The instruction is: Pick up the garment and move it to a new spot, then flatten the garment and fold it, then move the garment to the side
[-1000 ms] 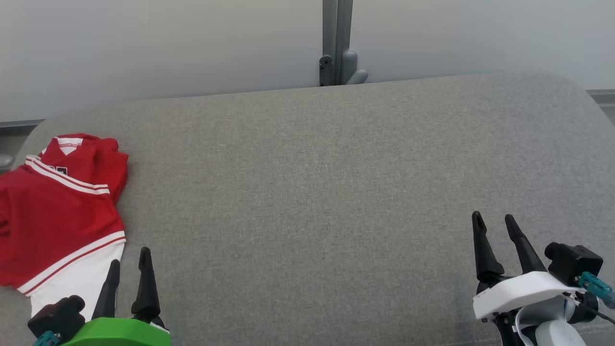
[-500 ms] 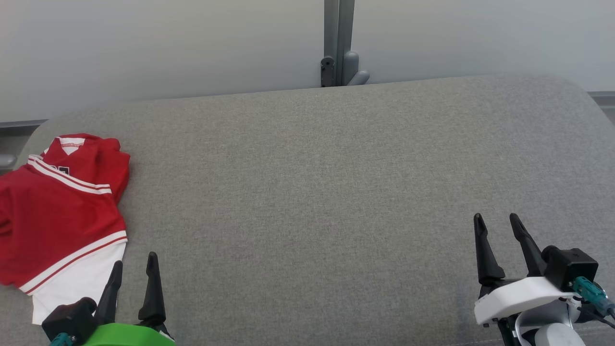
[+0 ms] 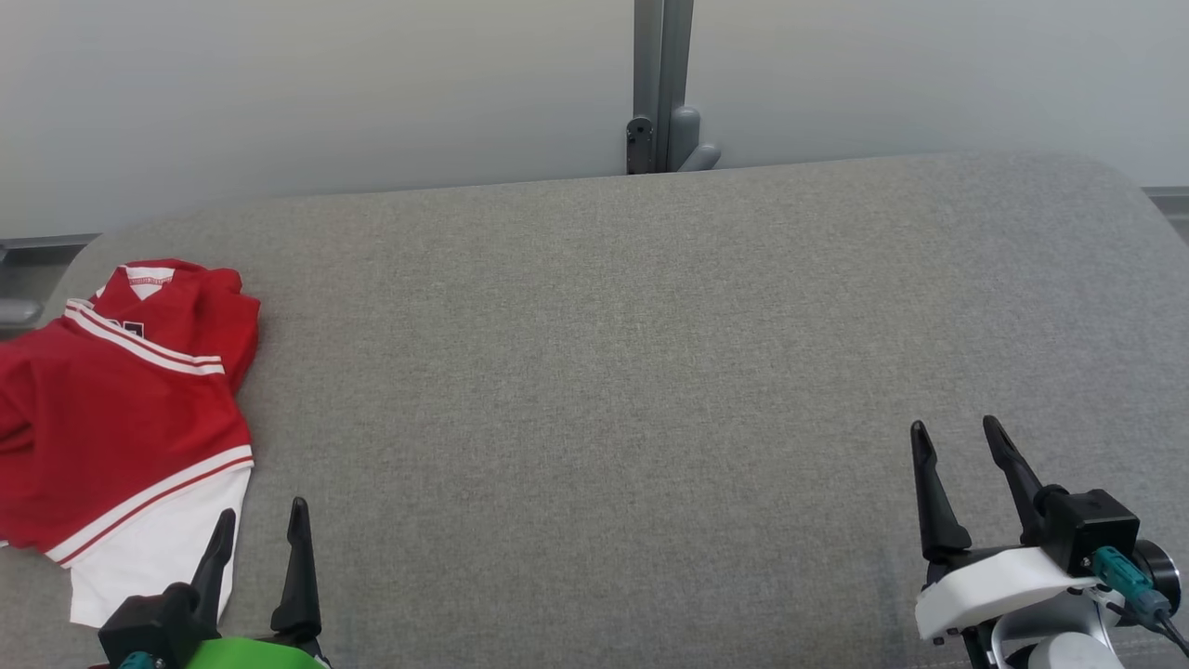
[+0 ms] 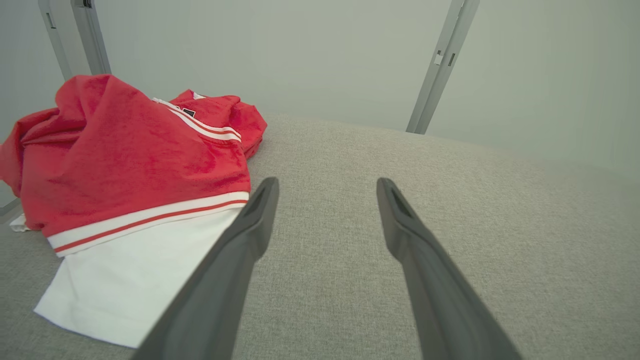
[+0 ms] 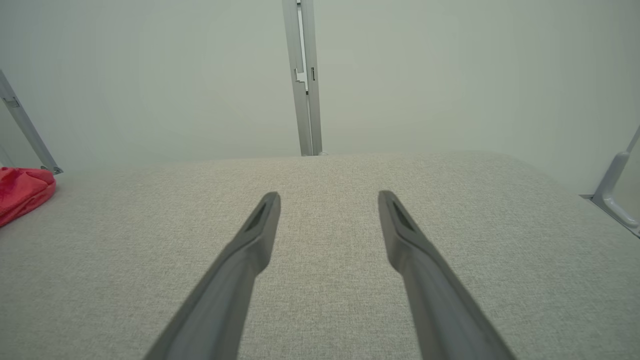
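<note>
Red-and-white jersey [image 3: 121, 409], crumpled at the left end of the grey cushion [image 3: 604, 372]. Its long axis runs from the cushion's near edge to its far edge, collar pointing to the far edge and white hem nearest me. It perhaps overhangs the cushion's left end, where the head view cuts it off. My left gripper [image 3: 262, 511], fingers apart and empty, is beside the hem. My right gripper [image 3: 955, 426], likewise spread, is over the cushion's near right.

Open room is found across most of the grey cushion [image 3: 650, 372]. Its left end is covered by the red garment [image 3: 111, 400].
</note>
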